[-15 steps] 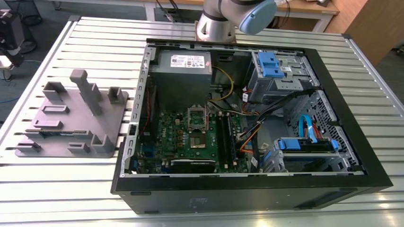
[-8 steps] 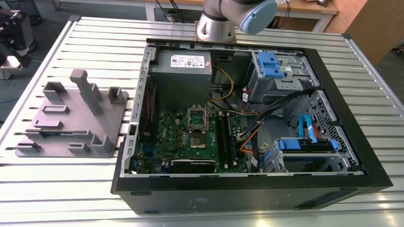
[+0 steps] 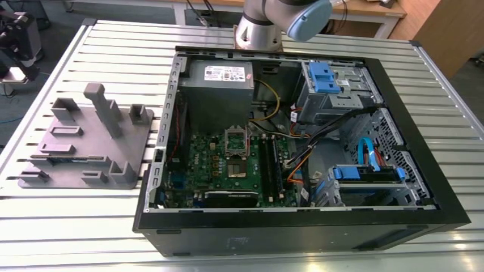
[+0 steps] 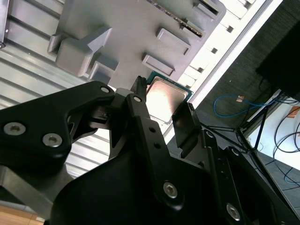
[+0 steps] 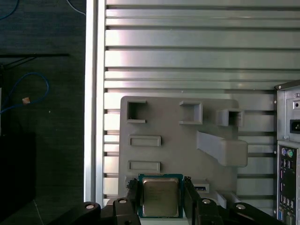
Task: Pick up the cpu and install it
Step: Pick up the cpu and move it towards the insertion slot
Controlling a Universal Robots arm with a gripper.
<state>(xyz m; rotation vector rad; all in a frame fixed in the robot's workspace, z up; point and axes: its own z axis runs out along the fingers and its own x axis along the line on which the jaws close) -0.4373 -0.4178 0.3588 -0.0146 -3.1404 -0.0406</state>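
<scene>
Slatted metal bench [image 5: 197, 56] carries a grey fixture [image 5: 183, 154] and an open computer case [image 3: 302, 235]. In the first wrist view the claw [image 5: 160, 191] is clamped on the cpu [image 5: 161, 201] by opposite edges, held flat above the fixture, probably to spare its underside.

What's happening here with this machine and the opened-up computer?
A robot arm has its gripper clamped on the cpu, a small silver-topped square chip. It holds the chip above the grey plastic fixture on the slatted table. The open computer case sits beside the fixture, and the chip is not yet in it.
</scene>
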